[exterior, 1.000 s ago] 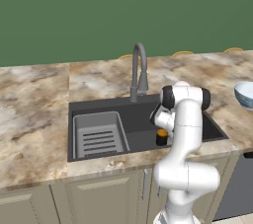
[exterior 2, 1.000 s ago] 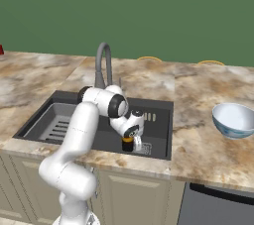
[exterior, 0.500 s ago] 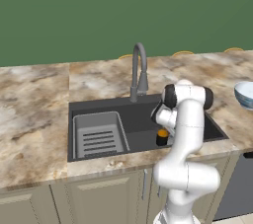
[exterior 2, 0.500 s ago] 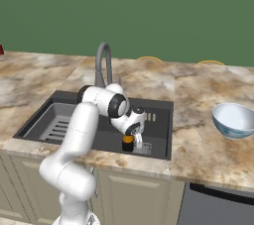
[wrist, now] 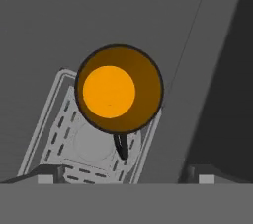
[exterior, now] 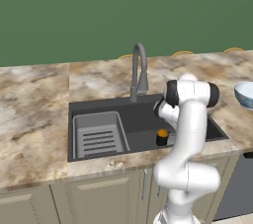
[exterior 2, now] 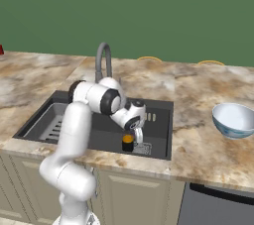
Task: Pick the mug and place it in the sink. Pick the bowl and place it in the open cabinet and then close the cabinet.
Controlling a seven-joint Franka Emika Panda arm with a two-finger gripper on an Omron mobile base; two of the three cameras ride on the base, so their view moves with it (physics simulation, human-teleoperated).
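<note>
Standing upright on the sink's (exterior: 84, 112) smooth dark floor, the cylindrical black mug (exterior: 162, 136) shows its orange inside. Above it the tool (wrist: 123, 176) is spread wide. A glossy white bowl (exterior 2: 234, 119) rests on the veined marble counter (exterior 2: 203, 95).

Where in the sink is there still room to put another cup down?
The dark floor of the sink between the slotted tray and the mug is bare, and so is the strip by the faucet. Around the mug it is crowded: the open gripper hangs right above it.

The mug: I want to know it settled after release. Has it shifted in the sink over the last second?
No. The mug stands upright on the sink floor, at the same spot beside the drain as before, under the open gripper.
</note>
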